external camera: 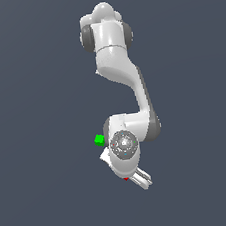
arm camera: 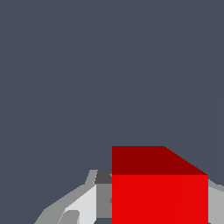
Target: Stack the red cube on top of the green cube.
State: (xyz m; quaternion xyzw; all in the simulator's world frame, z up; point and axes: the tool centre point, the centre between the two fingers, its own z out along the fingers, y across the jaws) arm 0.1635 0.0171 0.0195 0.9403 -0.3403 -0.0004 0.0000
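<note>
The red cube [arm camera: 159, 199] fills the lower part of the wrist view and sits between my gripper's [arm camera: 160, 210] two fingers, whose pale surfaces [arm camera: 83, 205] lie flush against both of its sides. In the exterior view only a red sliver [external camera: 125, 179] shows under the hand, where the gripper [external camera: 128, 176] is mostly hidden by the wrist. The green cube [external camera: 99, 140] lies on the floor beside the arm's wrist joint, towards the exterior view's left and a short way from the red cube. The green cube is out of the wrist view.
The white arm [external camera: 117, 69] stretches across the middle of the exterior view over a plain dark grey floor [external camera: 35, 120]. No other objects show.
</note>
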